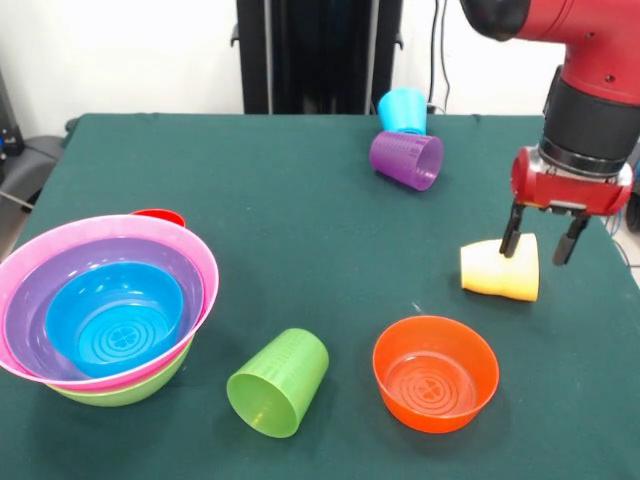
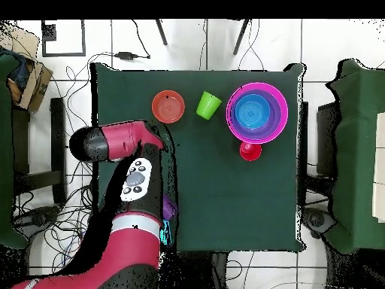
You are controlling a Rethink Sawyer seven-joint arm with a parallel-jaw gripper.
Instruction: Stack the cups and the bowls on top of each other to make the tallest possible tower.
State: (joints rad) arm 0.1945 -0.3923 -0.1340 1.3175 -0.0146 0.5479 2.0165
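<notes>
tool [image 1: 543, 240] hangs over the right side of the green tabletop [image 1: 300, 230] in the front view, its two dark fingers [image 1: 512, 232] spread apart and pointing down; one finger overlaps the top edge of the pale yellow cup [image 1: 500, 270], the other sits just off the cup's right side, so the tool is open and gripping nothing (whether the finger actually touches the cup cannot be told). the yellow cup lies on its side. lime green cup [image 1: 278, 382] also lies on its side near the front edge, mouth toward the camera, just left of the orange bowl [image 1: 435, 373], which stands upright by itself. at the far side the purple cup [image 1: 407, 159] lies on its side with the light blue cup [image 1: 402, 110] right behind it, the two touching or nearly so. tower [image 1: 105, 310] sits at the left: lime green bowl [image 1: 125, 388] at the bottom, pink bowl [image 1: 60, 245] in it, purple bowl [image 1: 40, 300] inside that, small blue bowl [image 1: 115, 320] nested at the centre. a red object [image 1: 160, 215] peeks out just behind the pink rim (mostly hidden, kind unclear). overhead view shows the red arm [image 2: 120, 143] lying over the yellow cup's spot, and the orange bowl, green cup and bowl stack in a row along the top edge of the tabletop.
</notes>
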